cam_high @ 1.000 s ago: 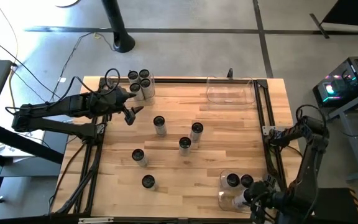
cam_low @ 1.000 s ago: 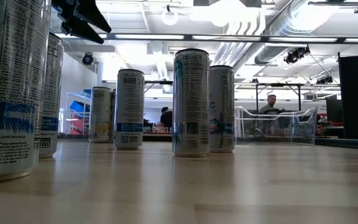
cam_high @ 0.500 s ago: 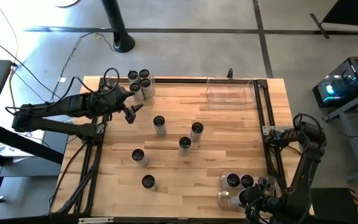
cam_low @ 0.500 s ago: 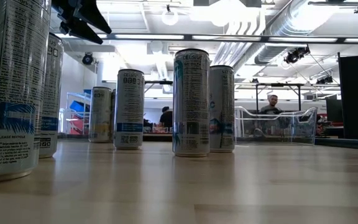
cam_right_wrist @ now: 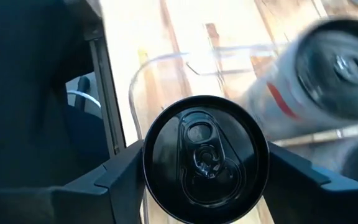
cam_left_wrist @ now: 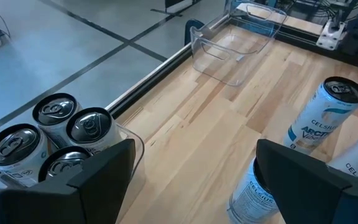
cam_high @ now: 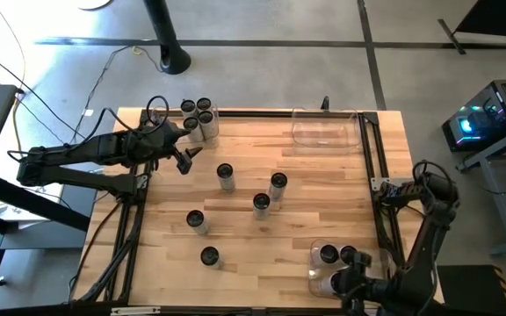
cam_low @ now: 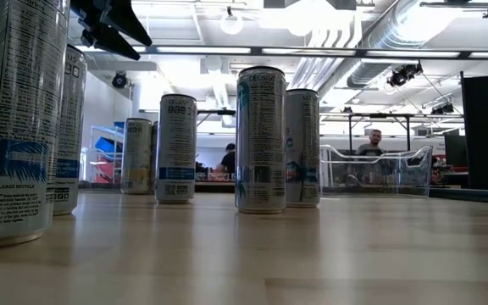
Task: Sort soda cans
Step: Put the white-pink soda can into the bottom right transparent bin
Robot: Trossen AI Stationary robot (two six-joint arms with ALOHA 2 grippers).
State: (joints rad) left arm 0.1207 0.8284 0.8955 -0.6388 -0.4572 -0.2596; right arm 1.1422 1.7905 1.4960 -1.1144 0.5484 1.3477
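Gently lower the dark-topped, black-rimmed soda can (cam_right_wrist: 205, 158), clamped in the right gripper (cam_high: 351, 279), upright into the clear plastic bin (cam_high: 312, 279) at the desk's near right corner, avoiding its two cans (cam_high: 328, 254), leaving the wide-open left gripper (cam_high: 185, 161) parked.

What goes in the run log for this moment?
left hand: open, above table by far-left bin | right hand: holding can at near-right bin | loose cans: five

A pale wooden bench (cam_high: 253, 237) carries five loose soda cans (cam_high: 261, 204) mid-surface, plus three clear plastic bins: far-left (cam_high: 211, 123), far-right (cam_high: 326, 130), and near-right (cam_high: 316, 272).
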